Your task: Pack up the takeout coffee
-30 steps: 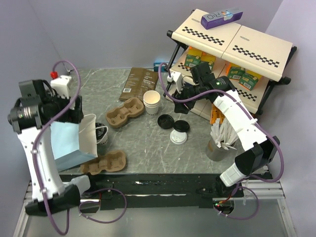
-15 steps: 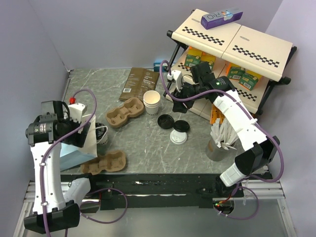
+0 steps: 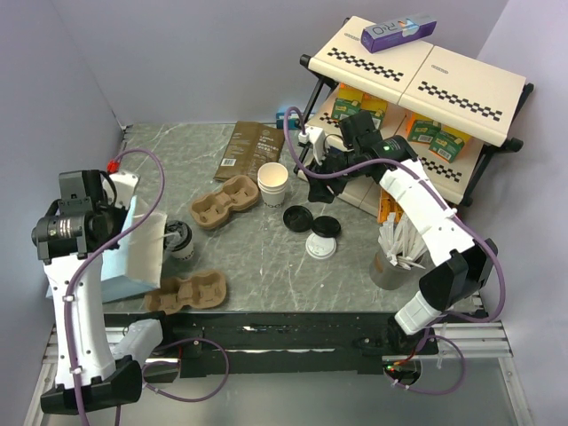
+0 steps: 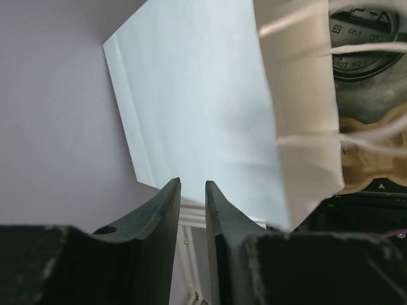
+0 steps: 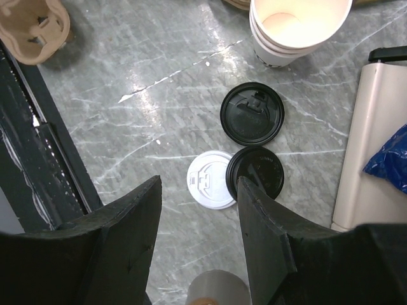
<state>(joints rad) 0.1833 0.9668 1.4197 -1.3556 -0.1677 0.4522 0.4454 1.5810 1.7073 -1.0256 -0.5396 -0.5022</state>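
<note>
Our left gripper (image 4: 191, 184) sets narrow fingers at the paper bag (image 4: 203, 108), gripped or not we cannot tell; the takeout coffee (image 3: 180, 240) stands upright just right of it, nearer this arm; our right gripper (image 5: 200, 184) hangs part-open over loose lids (image 5: 252, 114).

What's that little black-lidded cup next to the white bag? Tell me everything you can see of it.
It is a small white paper cup capped with a round black plastic lid bearing raised lettering. It stands upright on the grey marbled table, beside the handle end of the white paper bag; whether they touch is unclear. In the left wrist view the bag's handles cross in front of the lid. A brown pulp carrier lies just nearer the arms. No gripper holds it.
</note>
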